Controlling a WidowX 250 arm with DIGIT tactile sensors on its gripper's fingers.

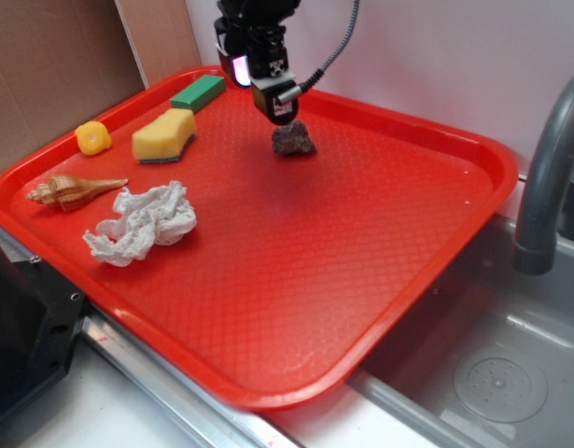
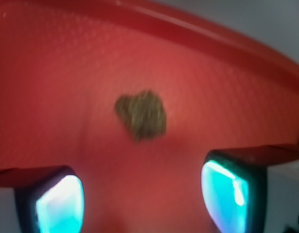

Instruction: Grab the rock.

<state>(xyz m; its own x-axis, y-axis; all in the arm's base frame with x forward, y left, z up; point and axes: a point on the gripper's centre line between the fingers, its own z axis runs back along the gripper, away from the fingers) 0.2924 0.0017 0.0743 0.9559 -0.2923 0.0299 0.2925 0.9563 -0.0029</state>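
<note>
A red tray holds everything here: the rock toward its far side, a yellow sponge and a green block near the far left rim, a small yellow-orange piece beside the left rim, a tan seashell and a crumpled white paper on the near left. The tray overhangs a grey sink with a faucet on the right. The gripper hangs just above the rock, its fingers spread apart and holding nothing (in the wrist view the blurred rock shows between and beyond the two pads, untouched). The rock lies apart from the other things, near the tray's far rim, with bare red tray to its right and front.
</note>
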